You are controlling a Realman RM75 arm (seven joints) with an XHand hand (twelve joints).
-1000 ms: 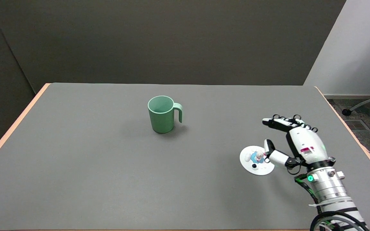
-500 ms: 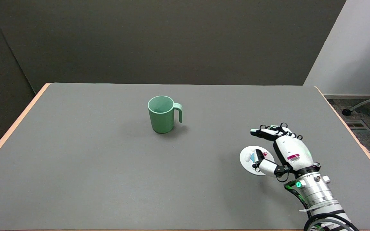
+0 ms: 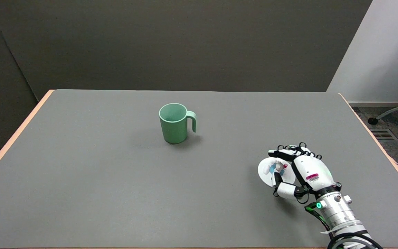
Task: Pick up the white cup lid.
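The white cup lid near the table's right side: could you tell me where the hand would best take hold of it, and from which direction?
Probably by the small figurine knob standing up from the white cup lid, pinched from the side. The lid is a thin disc lying flat on the table, so its rim offers little to grip. The right hand already brackets the knob, fingers on the far side and thumb on the near side.

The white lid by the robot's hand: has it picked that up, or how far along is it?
Not yet. Done: the right hand has reached the white cup lid. In hand: fingers arch over the far edge, thumb at the near edge, closing in. Left: gripping and lifting; the lid looks flat on the table.
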